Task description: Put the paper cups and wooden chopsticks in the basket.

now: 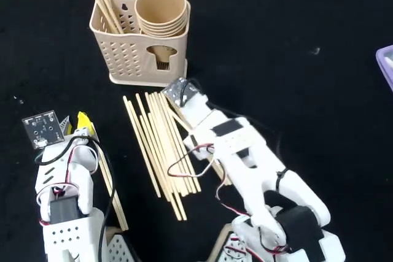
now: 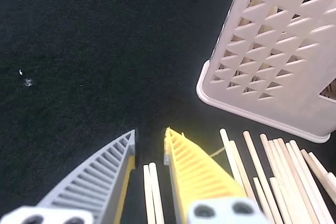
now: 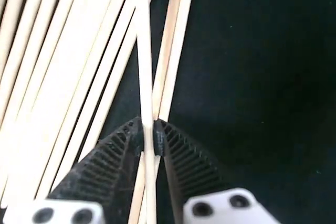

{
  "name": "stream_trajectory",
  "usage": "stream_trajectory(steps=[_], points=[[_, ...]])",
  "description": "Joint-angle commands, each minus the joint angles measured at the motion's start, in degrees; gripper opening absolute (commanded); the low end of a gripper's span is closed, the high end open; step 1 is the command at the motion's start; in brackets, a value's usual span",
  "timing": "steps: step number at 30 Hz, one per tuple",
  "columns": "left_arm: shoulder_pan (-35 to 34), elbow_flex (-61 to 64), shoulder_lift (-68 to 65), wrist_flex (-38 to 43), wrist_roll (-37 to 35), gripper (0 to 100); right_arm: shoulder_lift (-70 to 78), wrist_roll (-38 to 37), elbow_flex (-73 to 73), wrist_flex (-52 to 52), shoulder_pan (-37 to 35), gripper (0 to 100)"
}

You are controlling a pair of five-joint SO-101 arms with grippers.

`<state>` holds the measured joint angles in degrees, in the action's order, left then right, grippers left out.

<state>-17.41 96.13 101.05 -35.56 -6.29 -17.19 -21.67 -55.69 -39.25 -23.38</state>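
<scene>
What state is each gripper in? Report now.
Left gripper: slightly open, above the table near a pair of chopsticks.
Right gripper: closed on a single chopstick.

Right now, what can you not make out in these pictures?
- High view: the lower part of the paper cups, behind the basket wall.
- High view: part of the loose chopsticks, under the right arm; no sure count.
- Left wrist view: the pair of chopsticks seen between the left gripper fingers, cut off by the edge.
</scene>
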Motion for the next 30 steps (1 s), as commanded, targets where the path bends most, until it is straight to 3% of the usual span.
stream_trajectory(steps=[1, 4, 9, 25, 29, 30], points=[[0.75, 1.27, 0.79, 0.18, 0.53, 10, -2.86, 0.53, -1.36, 3.52, -1.05, 1.2], [0.75, 1.27, 0.79, 0.18, 0.53, 10, -2.86, 0.53, -1.54, 3.43, -0.88, 3.8], [0.75, 1.27, 0.79, 0.18, 0.62, 10, -2.86, 0.53, -1.8, 3.34, -0.88, 18.3], [0.75, 1.27, 0.79, 0.0, 0.62, 10, 2.86, -0.09, -1.71, 2.11, -0.79, 14.2], [0.75, 1.27, 0.79, 0.0, 0.62, 10, 4.7, -2.81, 0.31, -0.18, -0.79, 0.4], [0.75, 1.27, 0.79, 0.0, 0.62, 10, 4.53, -2.81, 0.13, -0.26, -0.7, 2.0]])
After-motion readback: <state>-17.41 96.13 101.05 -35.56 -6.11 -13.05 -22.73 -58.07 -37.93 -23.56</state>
